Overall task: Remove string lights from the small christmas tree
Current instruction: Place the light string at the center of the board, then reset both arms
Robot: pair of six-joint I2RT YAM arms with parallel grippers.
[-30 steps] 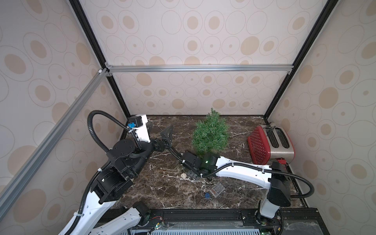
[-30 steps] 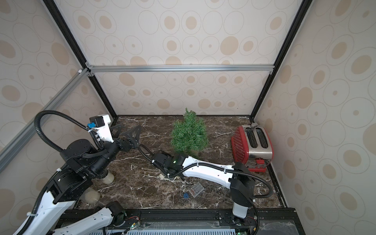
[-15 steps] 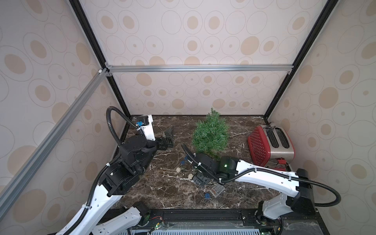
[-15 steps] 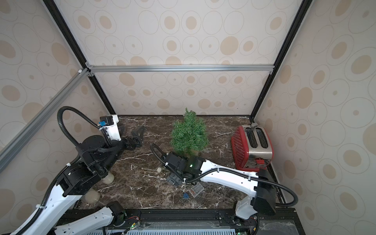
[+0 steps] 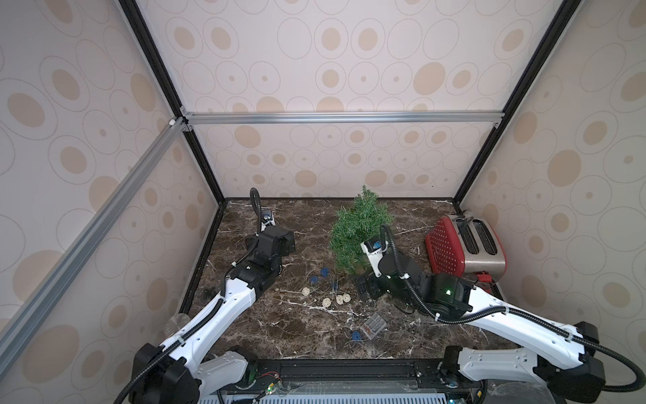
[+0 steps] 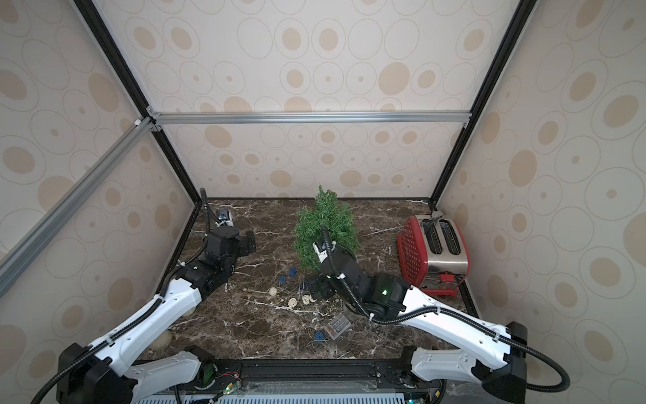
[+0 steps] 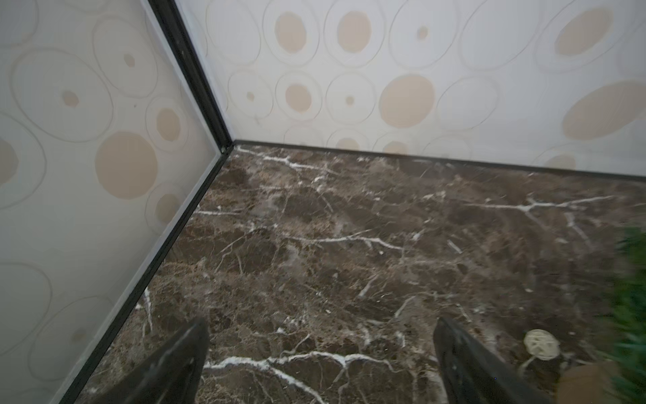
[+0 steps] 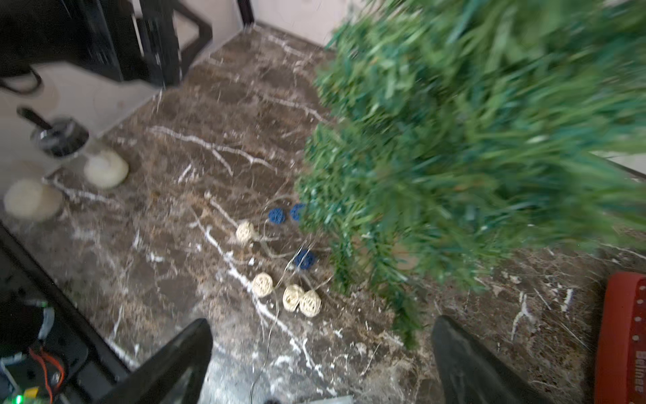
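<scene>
- Having dropped the string lights [image 8: 262, 284], right pincer [image 8: 321, 321] now gapes empty.
- left pincer [image 7: 321, 320] also apart, lowered at far left.
- Lights on bench [image 5: 279, 325] beside small christmas tree [image 5: 356, 227].

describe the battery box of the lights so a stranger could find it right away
Start at the small christmas tree on the marble table. Nearer the front edge lies the battery box, clear and rectangular, unlike the round woven balls.

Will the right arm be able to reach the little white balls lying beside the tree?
Probably yes. The right gripper is open, and the string lights' cream balls lie on the marble tabletop just ahead of it. Only the small christmas tree hangs low branches close beside.
</scene>
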